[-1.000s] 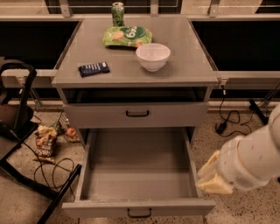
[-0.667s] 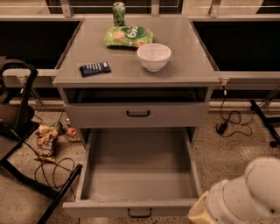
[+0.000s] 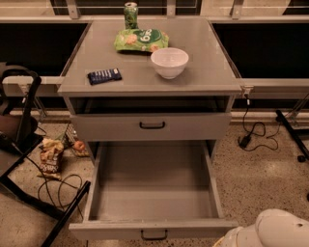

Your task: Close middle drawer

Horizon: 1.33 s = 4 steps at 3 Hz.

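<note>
The grey metal cabinet [image 3: 149,84] stands in the middle of the camera view. Its middle drawer [image 3: 152,193] is pulled far out toward me and is empty. Its low front [image 3: 106,230] with a small black handle [image 3: 154,235] lies at the bottom edge. The taller-fronted top drawer [image 3: 193,126] above it stands out slightly from the cabinet. The lowest drawer is hidden under the open one. My gripper is out of view. Only a white rounded part of my arm [image 3: 275,230] shows at the bottom right corner, right of the drawer's front corner.
On the cabinet top are a green can [image 3: 131,14], a green chip bag [image 3: 141,39], a white bowl [image 3: 169,62] and a dark blue bar [image 3: 104,75]. A black frame [image 3: 24,159], cables and snack bags [image 3: 49,159] lie on the floor left. A cable [image 3: 251,130] lies right.
My arm has dropped from beside the drawer's right side to the bottom right corner, and its yellowish end has left the view. The drawer has not moved.
</note>
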Each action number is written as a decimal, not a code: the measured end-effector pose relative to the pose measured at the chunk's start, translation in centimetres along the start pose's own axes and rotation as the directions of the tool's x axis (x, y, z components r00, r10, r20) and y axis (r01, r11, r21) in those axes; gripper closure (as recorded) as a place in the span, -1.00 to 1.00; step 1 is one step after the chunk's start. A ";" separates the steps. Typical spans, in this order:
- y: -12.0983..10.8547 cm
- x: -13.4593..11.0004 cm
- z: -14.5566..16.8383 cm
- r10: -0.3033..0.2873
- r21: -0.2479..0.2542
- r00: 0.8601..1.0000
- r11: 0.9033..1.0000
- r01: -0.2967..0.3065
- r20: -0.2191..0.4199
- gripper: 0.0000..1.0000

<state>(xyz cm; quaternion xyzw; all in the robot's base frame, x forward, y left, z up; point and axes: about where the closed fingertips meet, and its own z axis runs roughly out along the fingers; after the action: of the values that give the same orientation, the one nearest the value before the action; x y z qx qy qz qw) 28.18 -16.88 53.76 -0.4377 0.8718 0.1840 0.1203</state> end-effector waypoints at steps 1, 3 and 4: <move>-0.1 0.3 0.7 0.016 -0.003 1.000 1.000 -0.016 0.005 1.00; -3.0 -0.1 6.4 -0.035 0.009 0.997 0.999 0.034 0.062 1.00; -6.0 -1.0 11.1 -0.091 0.018 0.987 0.996 0.089 0.135 1.00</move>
<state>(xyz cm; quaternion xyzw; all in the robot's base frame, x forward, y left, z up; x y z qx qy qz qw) 34.09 -14.73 42.79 -0.4624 0.8420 0.2028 0.1902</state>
